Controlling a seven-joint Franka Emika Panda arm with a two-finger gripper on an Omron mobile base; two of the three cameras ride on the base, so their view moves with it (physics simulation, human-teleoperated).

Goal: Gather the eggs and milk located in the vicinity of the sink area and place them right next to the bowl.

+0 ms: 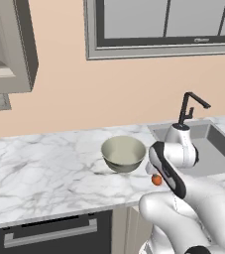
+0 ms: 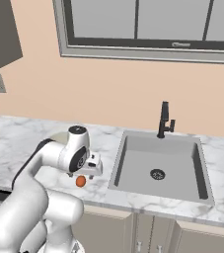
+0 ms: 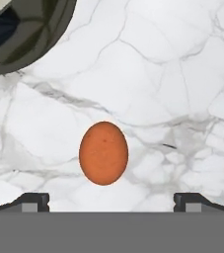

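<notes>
Pincer [image 3: 111,202] stands released over the marble surface [image 3: 182,74], its two dark fingertips [image 3: 32,201] spread wide at the bottom of the hand view and grasping nothing. Between them and a little above, near the centre of that frame, the orange-brown egg [image 3: 103,153] lies on the surface, apart from both tips. At the upper left of the frame curves the dark outside of the bowl [image 3: 34,44], near the egg but not touching it. In the left base view the egg [image 1: 156,180] shows just right of the bowl [image 1: 124,154], low and centre-right, with the sink [image 1: 213,149] further right.
</notes>
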